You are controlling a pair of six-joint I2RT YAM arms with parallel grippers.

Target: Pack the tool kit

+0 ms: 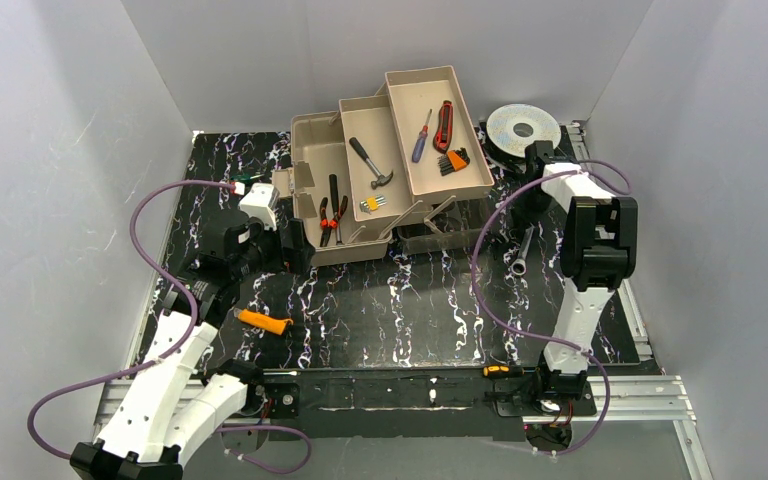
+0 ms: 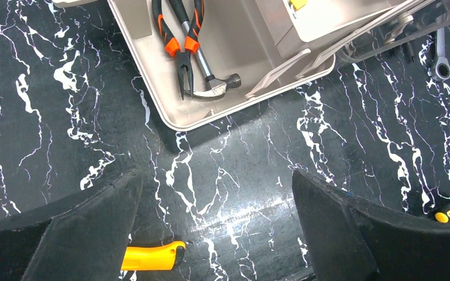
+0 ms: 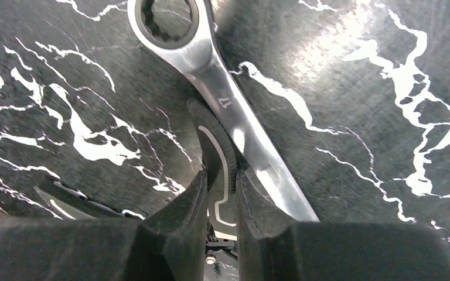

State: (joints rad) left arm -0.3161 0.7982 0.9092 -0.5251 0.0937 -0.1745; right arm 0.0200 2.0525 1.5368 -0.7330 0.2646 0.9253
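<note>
The taupe plastic toolbox stands open in the upper middle of the overhead view on a black table veined with white like marble. Its two beige fold-out trays step up toward the upper right. The middle tray holds a hammer with a black shaft and a bright steel head. The upper tray holds a slim screwdriver, a red and black utility knife and an orange-cased set of hex keys. Pliers with orange and black grips lie in the deep base. The smoky translucent lid hangs at the box's lower right edge.

Right of the box lies a polished steel ratcheting wrench, with a ring head toothed on the inside and a flat, mirror-bright shank. The right gripper is low over it, its matte black fingers drawn close and pinching a black ribbed handle with a thin white outline, which lies against the wrench's shank. What tool that handle belongs to cannot be told.

The left gripper hangs spread wide and empty over bare table, just below the box's rounded corner. A smooth orange-handled tool lies at lower left. A round silver wire spool sits at upper right.
</note>
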